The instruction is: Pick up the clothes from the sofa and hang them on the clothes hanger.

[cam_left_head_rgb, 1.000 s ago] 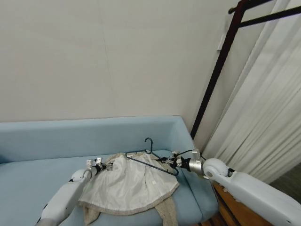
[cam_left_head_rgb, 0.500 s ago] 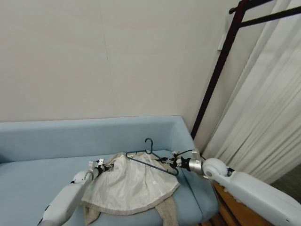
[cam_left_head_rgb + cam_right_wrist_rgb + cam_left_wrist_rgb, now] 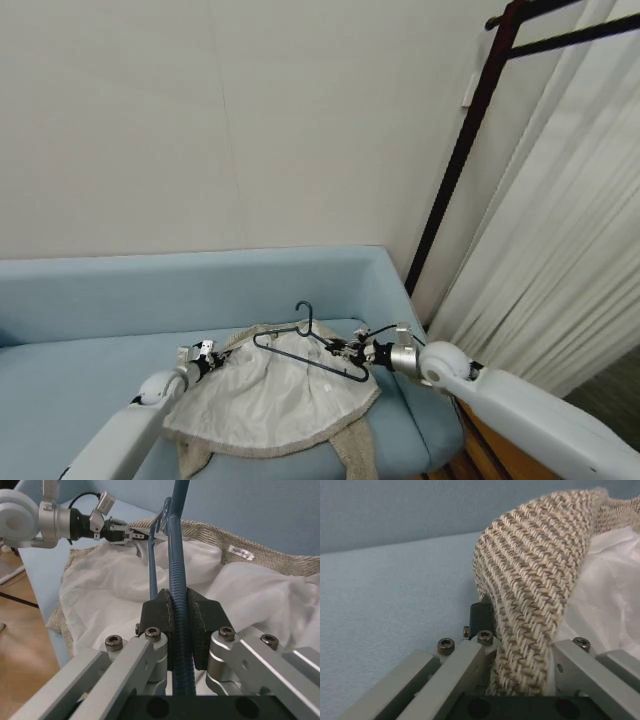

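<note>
Light blue sofa (image 3: 90, 290) against a plain wall, knit beige garment (image 3: 270, 400) with white lining spread lining-up on the seat near the sofa's right end, lower edge close to the seat front. Left gripper (image 3: 205, 352) is at the garment's upper left edge; in the left wrist view its 2 fingers (image 3: 462, 657) are clamped on a fold of the knit fabric, which bulges up between them. Right gripper (image 3: 345, 350) is at the garment's upper right; in the right wrist view its 2 black pads (image 3: 155, 615) are closed tight on the wire of the dark blue hanger (image 3: 300, 345). The hanger sits over the top of the garment between the 2 grippers, hook pointing up, lower bar slanting down toward the right gripper. Cannot tell whether any hanger arm is inside the garment. Dark clothes rack pole (image 3: 460, 150) rises just right of the sofa, white curtain (image 3: 560, 250) beside it, both well apart from the garment.
</note>
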You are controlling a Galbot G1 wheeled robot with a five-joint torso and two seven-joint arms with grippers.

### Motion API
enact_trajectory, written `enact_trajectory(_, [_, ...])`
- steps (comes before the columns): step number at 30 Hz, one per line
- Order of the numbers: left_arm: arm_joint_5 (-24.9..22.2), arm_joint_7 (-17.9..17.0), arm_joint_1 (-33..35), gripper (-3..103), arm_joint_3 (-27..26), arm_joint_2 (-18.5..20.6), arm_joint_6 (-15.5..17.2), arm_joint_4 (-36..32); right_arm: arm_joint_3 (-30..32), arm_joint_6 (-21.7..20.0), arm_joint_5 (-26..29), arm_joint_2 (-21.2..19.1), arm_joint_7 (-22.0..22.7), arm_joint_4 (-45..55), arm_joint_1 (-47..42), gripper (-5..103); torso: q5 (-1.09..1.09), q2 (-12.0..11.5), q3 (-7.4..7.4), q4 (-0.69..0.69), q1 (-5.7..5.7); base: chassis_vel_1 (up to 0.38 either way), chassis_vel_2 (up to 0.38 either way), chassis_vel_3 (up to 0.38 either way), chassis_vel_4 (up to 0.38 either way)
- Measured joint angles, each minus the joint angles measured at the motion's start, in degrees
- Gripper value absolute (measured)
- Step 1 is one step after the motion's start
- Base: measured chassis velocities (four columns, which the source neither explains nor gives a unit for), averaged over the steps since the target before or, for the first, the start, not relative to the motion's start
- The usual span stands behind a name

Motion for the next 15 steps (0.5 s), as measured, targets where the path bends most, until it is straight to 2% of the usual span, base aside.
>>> enact_trajectory(4, [-0.12,-0.39,2.27,4,-1.46,1.78,0.32,-4.08,-2.49,-0.05,-0.61,2.41,0.60,-1.11,1.19,8,0.00,0.00,0.00,-0.01,0.00,0.000,0.000,0.000,0.000])
enact_trajectory(8, [-0.12,-0.48,4.65,14,-2.83,3.05,0.16,-7.08,-5.31,0.24,-1.57,6.07,2.11,-4.93,2.81,8,0.01,0.00,0.00,-0.01,0.00,0.000,0.000,0.000,0.000])
enact_trajectory(15, [0.78,-0.43,6.60,15,-3.73,3.68,-0.57,-8.44,-6.75,0.95,-2.28,11.64,3.01,-11.76,5.83,8,0.00,0.00,0.00,-0.01,0.00,0.000,0.000,0.000,0.000])
